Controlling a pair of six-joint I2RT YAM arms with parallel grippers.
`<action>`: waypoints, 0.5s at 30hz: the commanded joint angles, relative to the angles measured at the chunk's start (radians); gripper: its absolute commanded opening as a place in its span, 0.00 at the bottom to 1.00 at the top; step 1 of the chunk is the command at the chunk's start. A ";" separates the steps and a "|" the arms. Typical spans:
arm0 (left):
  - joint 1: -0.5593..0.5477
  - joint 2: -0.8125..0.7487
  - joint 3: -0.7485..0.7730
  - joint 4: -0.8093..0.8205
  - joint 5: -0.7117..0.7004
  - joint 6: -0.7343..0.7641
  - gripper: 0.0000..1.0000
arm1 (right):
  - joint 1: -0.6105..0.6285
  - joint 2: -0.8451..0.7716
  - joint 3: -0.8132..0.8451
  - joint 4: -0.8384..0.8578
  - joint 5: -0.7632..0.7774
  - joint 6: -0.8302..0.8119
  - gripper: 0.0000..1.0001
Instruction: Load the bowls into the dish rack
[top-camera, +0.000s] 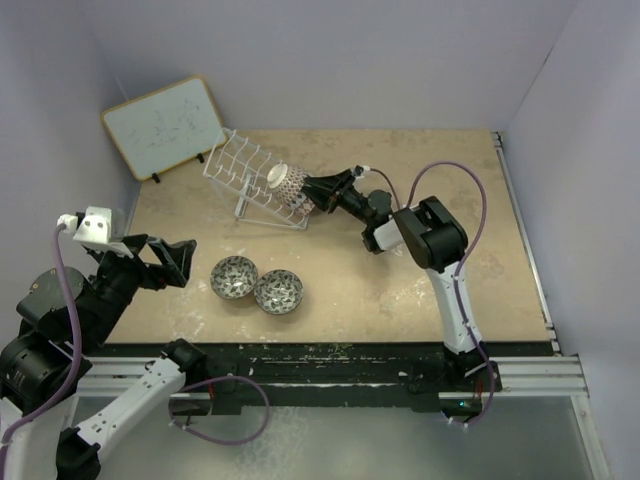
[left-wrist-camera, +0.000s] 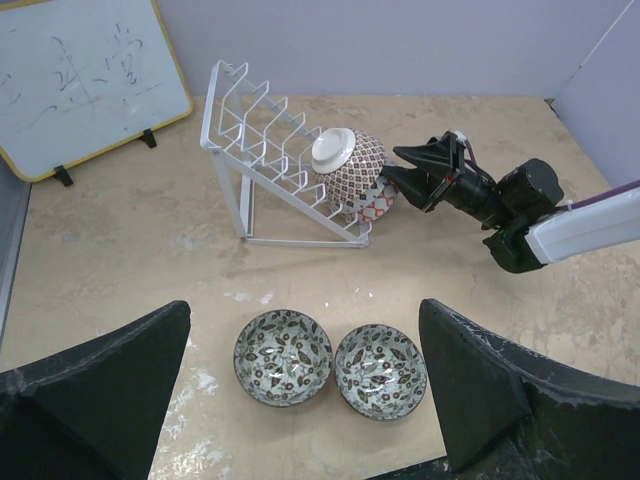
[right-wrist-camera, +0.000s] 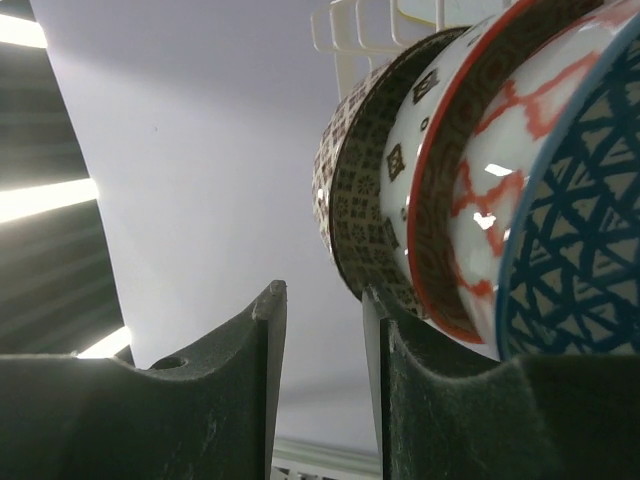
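Note:
The white wire dish rack (top-camera: 243, 172) stands at the back left and also shows in the left wrist view (left-wrist-camera: 262, 140). Three bowls lean nested in it: beige-brown (right-wrist-camera: 362, 190), pink-red (right-wrist-camera: 470, 210) and blue (right-wrist-camera: 580, 220). My right gripper (top-camera: 322, 190) is right beside this stack, open with nothing between its fingers; its right finger (right-wrist-camera: 440, 400) sits against the bowls' rims. Two grey-black bowls (left-wrist-camera: 283, 357) (left-wrist-camera: 380, 371) lie side by side on the table. My left gripper (left-wrist-camera: 305, 400) hovers wide open and empty high above the table, to the left of them.
A wood-framed whiteboard (top-camera: 163, 125) leans at the back left, behind the rack. White walls close the table on the left, back and right. The right arm (top-camera: 425, 235) stretches across the table's middle toward the rack.

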 joint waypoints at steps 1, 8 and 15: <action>0.004 -0.006 0.002 0.028 0.003 -0.011 0.99 | -0.005 -0.113 -0.025 0.226 -0.042 -0.046 0.39; 0.005 -0.007 0.004 0.033 0.007 -0.012 0.99 | -0.010 -0.132 -0.088 0.215 -0.041 -0.054 0.39; 0.004 -0.005 0.004 0.033 0.010 -0.016 0.99 | -0.012 -0.163 -0.130 0.228 -0.041 -0.061 0.39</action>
